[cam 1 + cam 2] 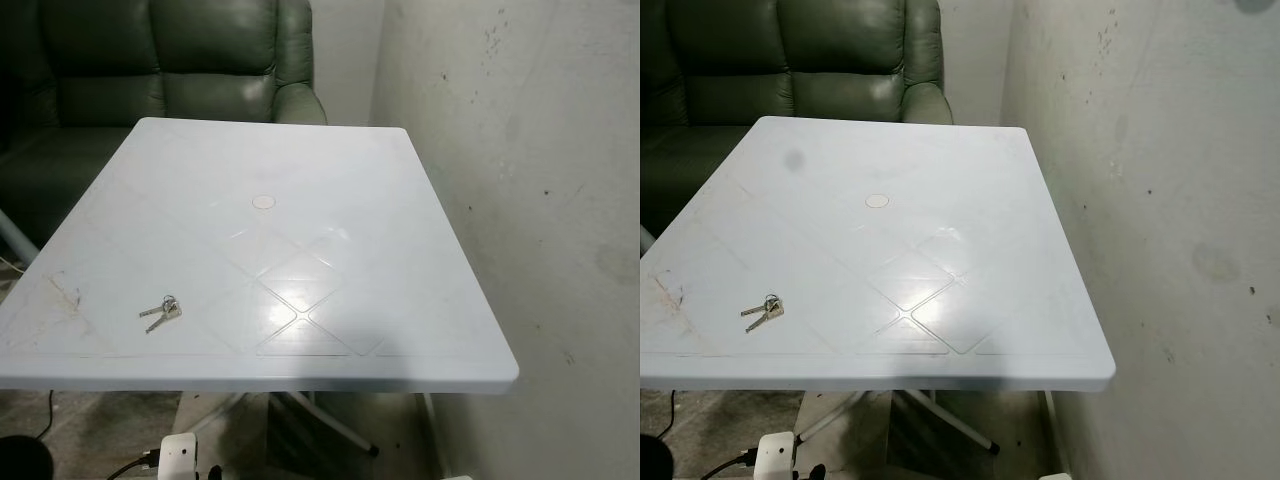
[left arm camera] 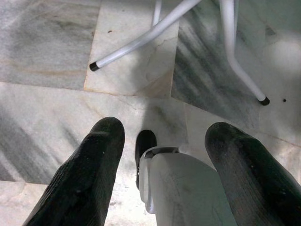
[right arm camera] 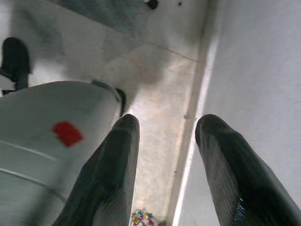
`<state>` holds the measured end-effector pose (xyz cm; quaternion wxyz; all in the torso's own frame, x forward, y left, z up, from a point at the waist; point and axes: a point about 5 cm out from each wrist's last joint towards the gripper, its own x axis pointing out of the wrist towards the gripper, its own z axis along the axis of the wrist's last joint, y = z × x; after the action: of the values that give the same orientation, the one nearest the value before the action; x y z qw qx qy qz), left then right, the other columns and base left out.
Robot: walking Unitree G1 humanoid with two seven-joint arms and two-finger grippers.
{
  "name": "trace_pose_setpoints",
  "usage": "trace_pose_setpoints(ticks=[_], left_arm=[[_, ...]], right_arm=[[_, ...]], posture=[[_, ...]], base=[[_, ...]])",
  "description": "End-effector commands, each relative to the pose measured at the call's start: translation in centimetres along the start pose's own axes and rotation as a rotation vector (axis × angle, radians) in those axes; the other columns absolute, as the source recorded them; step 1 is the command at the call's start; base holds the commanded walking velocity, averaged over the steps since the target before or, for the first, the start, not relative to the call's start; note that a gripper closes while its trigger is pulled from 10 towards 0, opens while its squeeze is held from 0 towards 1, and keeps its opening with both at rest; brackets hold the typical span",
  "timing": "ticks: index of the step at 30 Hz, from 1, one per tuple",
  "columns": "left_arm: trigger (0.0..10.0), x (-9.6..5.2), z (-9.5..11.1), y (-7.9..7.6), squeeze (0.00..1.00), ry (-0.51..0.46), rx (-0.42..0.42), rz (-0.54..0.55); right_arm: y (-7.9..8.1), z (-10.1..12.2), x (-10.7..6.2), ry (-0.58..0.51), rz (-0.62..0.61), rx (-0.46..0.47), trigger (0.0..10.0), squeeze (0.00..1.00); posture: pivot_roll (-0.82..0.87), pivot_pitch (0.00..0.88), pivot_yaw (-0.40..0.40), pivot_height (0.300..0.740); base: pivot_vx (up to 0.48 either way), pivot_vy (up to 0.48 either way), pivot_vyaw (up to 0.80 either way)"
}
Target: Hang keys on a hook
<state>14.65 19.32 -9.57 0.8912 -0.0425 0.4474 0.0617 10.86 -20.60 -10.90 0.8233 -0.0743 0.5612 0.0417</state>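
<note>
A small bunch of keys (image 1: 161, 312) on a ring lies flat on the white plastic table (image 1: 300, 180), near its front left corner. The keys (image 1: 763, 311) rest alone on the tabletop. My left gripper (image 2: 162, 141) hangs low beside my body, open, its two black fingers pointing down at the marble floor. Down by the wall, my right gripper (image 3: 164, 136) is open too, with nothing between its fingers. No hook can be made out in any view.
A dark green leather sofa (image 1: 170, 70) stands behind the table. A stained white wall (image 1: 530, 200) runs close along the table's right side. White table legs (image 2: 141, 40) cross the marble floor (image 2: 47, 52) below. A black cable (image 1: 45, 415) lies on the floor at the left.
</note>
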Motion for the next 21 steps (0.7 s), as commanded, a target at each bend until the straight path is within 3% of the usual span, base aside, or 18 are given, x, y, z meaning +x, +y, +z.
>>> trace_pose_setpoints(ticks=[1, 4, 21], left_arm=[[10.0, -0.02, -0.10, 0.16, 0.00, 0.007, -0.020, 0.012], [10.0, -0.03, -0.10, 0.21, 0.00, 0.005, -0.023, 0.013], [10.0, -0.04, -0.09, 0.29, 0.00, 0.005, -0.022, 0.013]], right_arm=[[-0.04, 0.06, 0.00, 0.001, 0.004, 0.005, 10.0, 0.00], [-0.03, 0.01, 0.00, 0.002, 0.004, 0.003, 10.0, 0.00], [0.73, 0.12, 0.12, 0.007, 0.013, -0.002, 10.0, 0.00]], posture=[[-0.07, 0.000, -0.038, 0.732], [-0.07, 0.000, -0.038, 0.732], [-0.07, 0.000, -0.040, 0.732]], base=[[0.000, 0.000, 0.00], [0.000, 0.197, 0.00], [0.000, 0.456, 0.00]])
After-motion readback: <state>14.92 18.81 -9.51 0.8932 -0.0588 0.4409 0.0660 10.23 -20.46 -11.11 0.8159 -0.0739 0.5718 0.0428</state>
